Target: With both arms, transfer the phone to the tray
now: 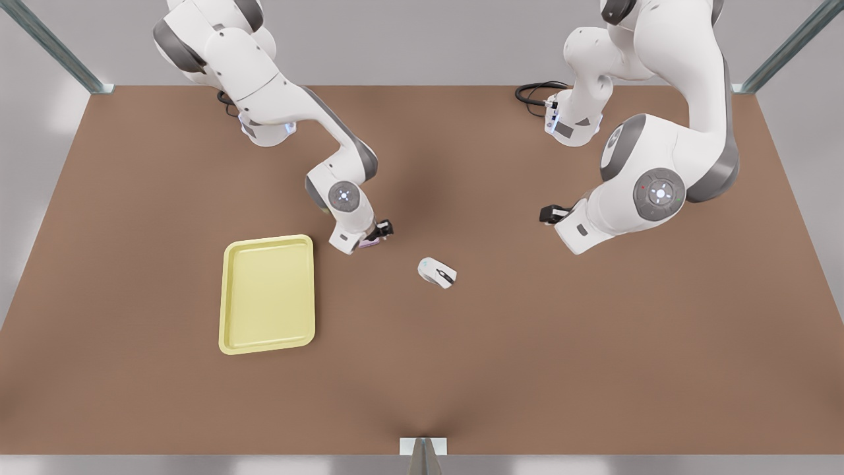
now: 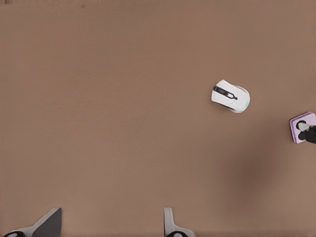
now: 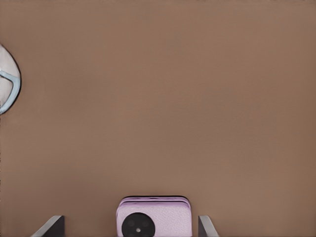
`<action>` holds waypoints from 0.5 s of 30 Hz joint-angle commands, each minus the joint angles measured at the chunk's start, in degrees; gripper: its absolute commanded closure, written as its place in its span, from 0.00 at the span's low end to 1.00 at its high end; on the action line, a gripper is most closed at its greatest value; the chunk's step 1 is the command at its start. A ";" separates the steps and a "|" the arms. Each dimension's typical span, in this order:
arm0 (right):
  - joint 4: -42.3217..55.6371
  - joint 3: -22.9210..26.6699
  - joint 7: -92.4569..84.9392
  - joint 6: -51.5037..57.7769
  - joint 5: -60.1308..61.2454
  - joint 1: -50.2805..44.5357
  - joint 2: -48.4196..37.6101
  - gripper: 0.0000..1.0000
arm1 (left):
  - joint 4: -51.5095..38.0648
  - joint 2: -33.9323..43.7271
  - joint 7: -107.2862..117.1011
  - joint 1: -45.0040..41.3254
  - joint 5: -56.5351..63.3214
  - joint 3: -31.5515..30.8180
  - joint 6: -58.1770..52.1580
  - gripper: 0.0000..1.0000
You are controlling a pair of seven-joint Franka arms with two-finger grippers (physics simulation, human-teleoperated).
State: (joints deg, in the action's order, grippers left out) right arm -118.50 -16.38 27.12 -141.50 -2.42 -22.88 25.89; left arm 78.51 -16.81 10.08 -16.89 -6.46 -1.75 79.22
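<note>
The pale pink phone lies flat on the brown table, lens side up, between the two fingers of my right gripper. The fingers are open, with a gap on each side of the phone. In the front view this gripper is low over the phone, just right of the yellow tray. The left wrist view shows the phone far off with the right gripper's black tip on it. My left gripper hangs open and holds nothing at the front view's right, its fingertips over bare table.
A white computer mouse with black markings lies between the two arms, a short way from the phone; it also appears as the mouse and the mouse. Black cables coil by the far arm base.
</note>
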 commanded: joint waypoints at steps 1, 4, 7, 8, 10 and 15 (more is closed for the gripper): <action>-0.07 -0.06 1.44 -2.99 0.13 0.11 0.04 0.00 | -0.03 0.03 -4.37 0.01 0.05 -0.01 0.24 0.00; 0.02 0.03 0.04 -3.34 -0.40 0.02 1.09 0.00 | -0.03 -0.24 -4.37 0.01 0.14 -0.01 0.50 0.00; -2.18 0.12 -0.84 -3.69 -0.48 0.20 0.74 0.00 | -0.03 -0.33 -4.37 0.01 0.31 -0.01 0.50 0.00; -3.23 0.12 -0.67 -3.69 -0.48 0.11 0.13 0.00 | -0.03 -0.33 -4.37 0.01 0.31 -0.01 0.50 0.00; -5.34 0.20 -0.75 -4.04 -0.48 0.38 -1.19 0.00 | -0.29 0.37 -4.37 0.01 0.05 -0.01 0.41 0.00; -5.69 0.29 -1.02 -4.31 -1.36 0.11 0.04 0.00 | -4.95 0.82 -5.07 0.01 0.40 0.69 0.41 0.00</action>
State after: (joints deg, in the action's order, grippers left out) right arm -124.20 -16.06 27.03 -145.17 -3.68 -22.77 25.71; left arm 74.08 -16.09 7.49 -17.00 -6.05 -1.31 79.62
